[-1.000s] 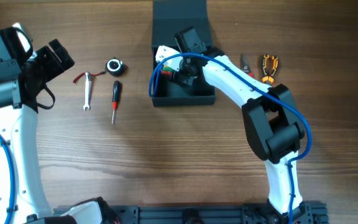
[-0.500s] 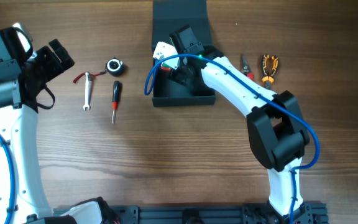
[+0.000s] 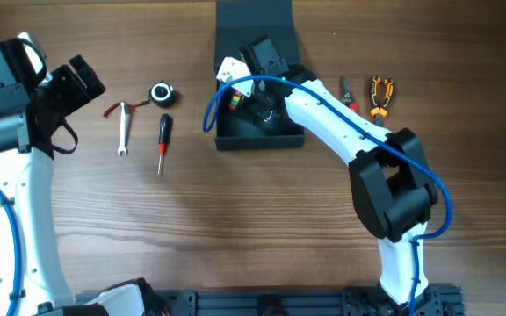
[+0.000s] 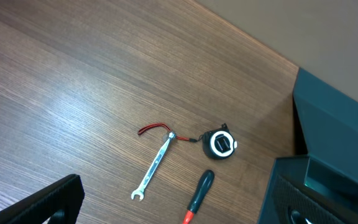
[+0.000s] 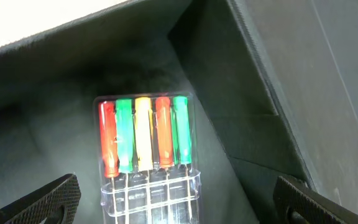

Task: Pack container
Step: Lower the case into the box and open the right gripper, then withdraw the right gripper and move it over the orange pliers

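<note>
While the left gripper (image 3: 84, 79) hangs over the left side of the table (image 3: 235, 228), fingers spread wide and empty, a wrench (image 3: 123, 129), tape measure (image 3: 162, 94) and screwdriver (image 3: 162, 140) lie to its right. At centre-back the container (image 3: 262, 140) stands open, its inside mostly hidden from overhead by the right gripper (image 3: 255, 98). That gripper's fingers stand apart over a case of coloured screwdrivers (image 5: 145, 134), whose lower end is cut off. Pliers (image 3: 379, 95) lie farthest right.
</note>
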Robot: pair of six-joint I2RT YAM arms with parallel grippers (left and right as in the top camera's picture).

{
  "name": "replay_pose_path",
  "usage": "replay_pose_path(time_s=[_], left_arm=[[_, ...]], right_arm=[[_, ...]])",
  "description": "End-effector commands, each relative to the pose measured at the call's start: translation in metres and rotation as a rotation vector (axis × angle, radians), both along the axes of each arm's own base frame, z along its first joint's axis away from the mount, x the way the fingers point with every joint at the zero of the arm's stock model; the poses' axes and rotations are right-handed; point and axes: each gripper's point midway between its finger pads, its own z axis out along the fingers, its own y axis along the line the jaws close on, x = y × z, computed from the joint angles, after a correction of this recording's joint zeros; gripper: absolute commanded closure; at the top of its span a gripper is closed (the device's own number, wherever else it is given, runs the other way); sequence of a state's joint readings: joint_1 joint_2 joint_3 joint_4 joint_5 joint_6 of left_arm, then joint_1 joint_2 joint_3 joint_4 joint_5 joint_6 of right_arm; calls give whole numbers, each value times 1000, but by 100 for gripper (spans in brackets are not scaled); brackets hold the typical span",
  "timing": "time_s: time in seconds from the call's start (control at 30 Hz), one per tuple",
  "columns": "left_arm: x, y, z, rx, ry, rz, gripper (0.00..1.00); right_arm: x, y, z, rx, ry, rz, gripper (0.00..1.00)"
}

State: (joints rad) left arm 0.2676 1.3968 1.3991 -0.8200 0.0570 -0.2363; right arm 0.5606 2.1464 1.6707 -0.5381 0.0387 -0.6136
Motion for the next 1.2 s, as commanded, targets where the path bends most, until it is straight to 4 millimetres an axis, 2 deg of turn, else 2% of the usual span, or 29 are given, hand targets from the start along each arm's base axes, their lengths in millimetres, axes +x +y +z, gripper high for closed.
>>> replay_pose_path(time_s=[0.0, 0.1, 0.17, 0.2, 0.27, 0.3, 0.37, 0.43, 0.5, 0.6, 0.63, 0.8, 0.87, 0.93, 1.07, 1.17], left_arm=[[2, 4, 8, 24, -13, -7, 0], [2, 4, 8, 24, -12, -7, 0], [2, 4, 8, 24, -12, -7, 0], [2, 4, 8, 24, -12, -7, 0], [2, 4, 8, 24, -12, -7, 0], [2, 4, 8, 24, -12, -7, 0], [2, 4, 8, 24, -12, -7, 0], [2, 4, 8, 24, -12, -7, 0], [2, 4, 8, 24, -12, -7, 0], [2, 4, 8, 24, -12, -7, 0], [2, 4, 8, 24, -12, -7, 0], [2, 4, 8, 24, -12, -7, 0], [2, 4, 8, 24, -12, -7, 0], [2, 4, 8, 24, -13, -7, 0], [2, 4, 8, 24, -12, -7, 0], [2, 4, 8, 24, -12, -7, 0]], right_arm=[[7, 1, 45, 88, -60, -98, 1], [12, -12, 99, 186, -129, -224, 0], [17, -41, 152, 258, -216, -343, 1], [21, -64, 179, 288, -273, -424, 0], [24, -102, 210, 325, -331, -534, 1], [24, -130, 223, 356, -344, -613, 1], [23, -184, 228, 414, -316, -801, 1], [16, -231, 207, 482, -179, -960, 0], [8, -264, 175, 533, -17, -1078, 0], [2, -300, 132, 505, 111, -1214, 0], [2, -305, 117, 482, 145, -1235, 0], [-1, -308, 35, 363, 334, -1288, 1], [-4, -305, 9, 339, 402, -1295, 5], [-8, -300, -10, 330, 467, -1293, 10], [-16, -293, -40, 308, 562, -1297, 11], [-22, -291, -50, 287, 593, -1299, 11]])
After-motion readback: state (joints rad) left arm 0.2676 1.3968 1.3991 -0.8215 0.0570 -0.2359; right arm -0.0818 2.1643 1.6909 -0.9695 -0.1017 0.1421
